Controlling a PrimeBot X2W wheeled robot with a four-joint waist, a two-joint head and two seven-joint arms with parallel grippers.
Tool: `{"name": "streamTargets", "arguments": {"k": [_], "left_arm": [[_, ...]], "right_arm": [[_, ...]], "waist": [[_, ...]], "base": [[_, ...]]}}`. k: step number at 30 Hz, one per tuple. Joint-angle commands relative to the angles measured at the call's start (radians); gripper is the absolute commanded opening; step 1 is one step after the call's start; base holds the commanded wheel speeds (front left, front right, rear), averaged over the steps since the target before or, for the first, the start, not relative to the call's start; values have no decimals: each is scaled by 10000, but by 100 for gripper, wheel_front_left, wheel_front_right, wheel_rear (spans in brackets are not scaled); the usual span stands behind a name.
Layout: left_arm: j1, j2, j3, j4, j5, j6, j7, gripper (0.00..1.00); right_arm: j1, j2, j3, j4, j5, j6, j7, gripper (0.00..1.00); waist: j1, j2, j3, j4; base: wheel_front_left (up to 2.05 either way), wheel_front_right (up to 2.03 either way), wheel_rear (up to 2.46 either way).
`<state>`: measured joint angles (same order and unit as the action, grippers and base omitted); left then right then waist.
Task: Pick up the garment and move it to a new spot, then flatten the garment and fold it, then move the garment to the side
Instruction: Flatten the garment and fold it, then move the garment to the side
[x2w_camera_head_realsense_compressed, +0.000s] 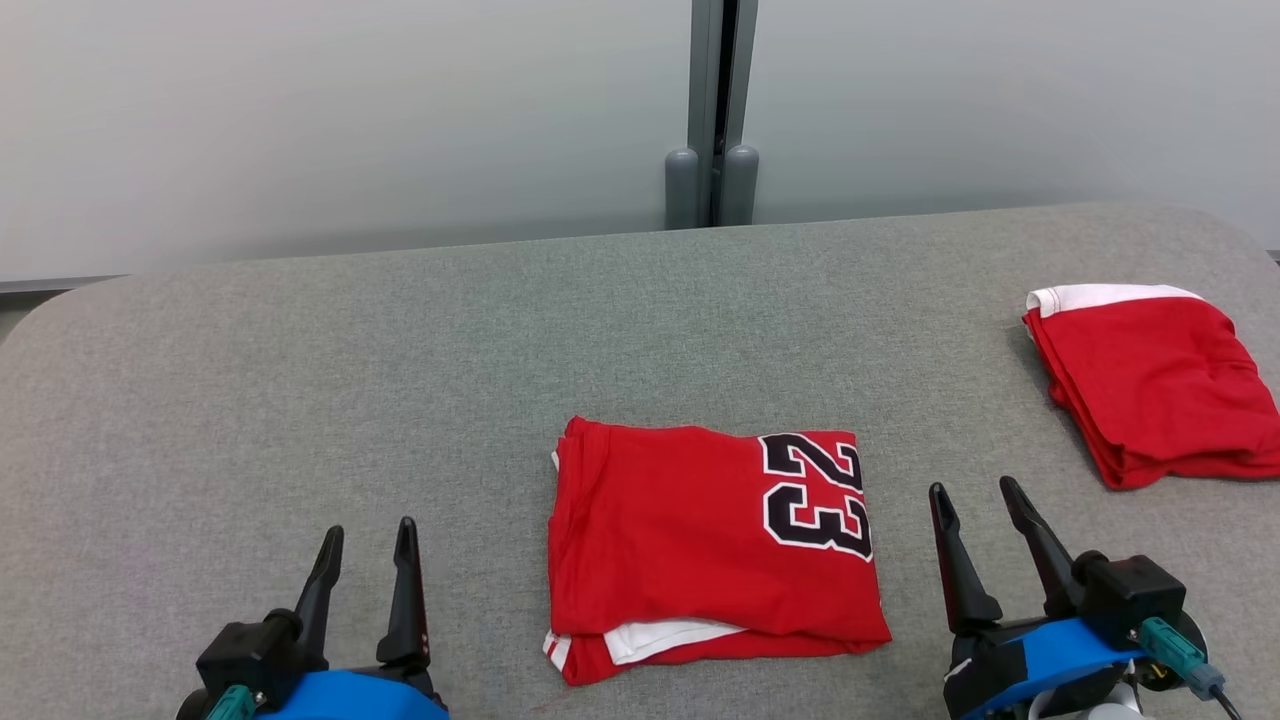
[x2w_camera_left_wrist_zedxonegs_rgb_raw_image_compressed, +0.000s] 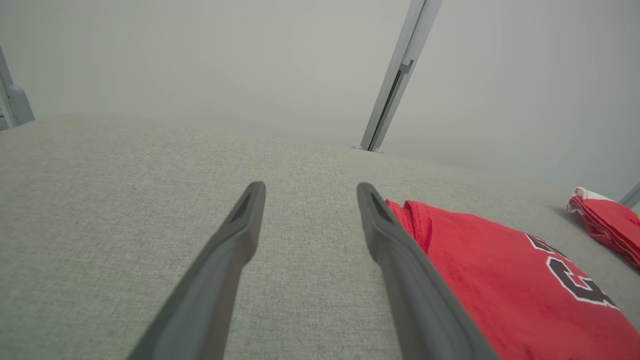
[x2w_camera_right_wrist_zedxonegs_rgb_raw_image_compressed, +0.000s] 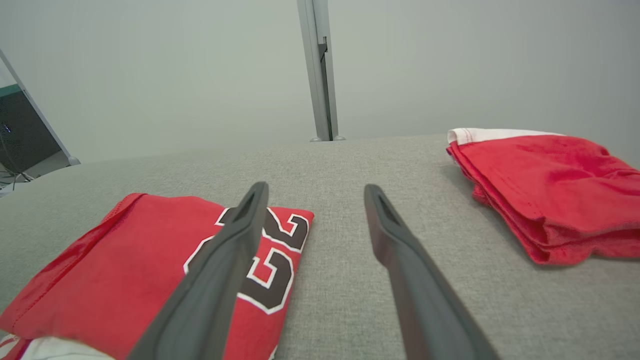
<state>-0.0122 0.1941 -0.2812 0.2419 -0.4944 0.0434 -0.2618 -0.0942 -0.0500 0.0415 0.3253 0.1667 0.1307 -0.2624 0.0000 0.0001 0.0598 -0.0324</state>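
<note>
Head view: we see the folded red garment, number 23 uppermost, lying flat at the middle of the grey worktop, near its front edge. We find the left gripper beside the garment's left side and the right gripper beside its right side, both clear of the cloth, fingers parted and holding nothing. We note a second folded red garment at the worktop's right edge, well apart.

On my feed, a wide table in grey woven fabric, rounded corners, plain pale wall behind, grey metal post at its middle, soft even light.
</note>
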Motion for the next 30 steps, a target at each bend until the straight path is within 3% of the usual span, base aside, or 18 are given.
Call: {"name": "streamTargets", "arguments": {"k": [1, 21, 26, 30], "left_arm": [[151, -22, 132, 40, 132, -76, -41, 100], [23, -356, 615, 391, 783, -472, -42, 100], [-111, -412, 682, 429, 917, -495, -44, 100], [-172, -470, 805, 397, 959, -525, -42, 100]], "right_arm": [[172, -11, -54, -91, -20, 1, -29, 100], [-50, -10, -29, 115, 117, 1, -11, 100], [-560, -8, -48, 197, 779, 2, 650, 100], [-1038, -11, -9, 316, 782, 1, 2116, 100]], "waist": [[0, -1, 12, -10], [0, -1, 221, 130], [0, -1, 341, 251], [0, -1, 434, 417]], "base": [[0, 0, 0], [0, 0, 0], [0, 0, 0], [0, 0, 0]]}}
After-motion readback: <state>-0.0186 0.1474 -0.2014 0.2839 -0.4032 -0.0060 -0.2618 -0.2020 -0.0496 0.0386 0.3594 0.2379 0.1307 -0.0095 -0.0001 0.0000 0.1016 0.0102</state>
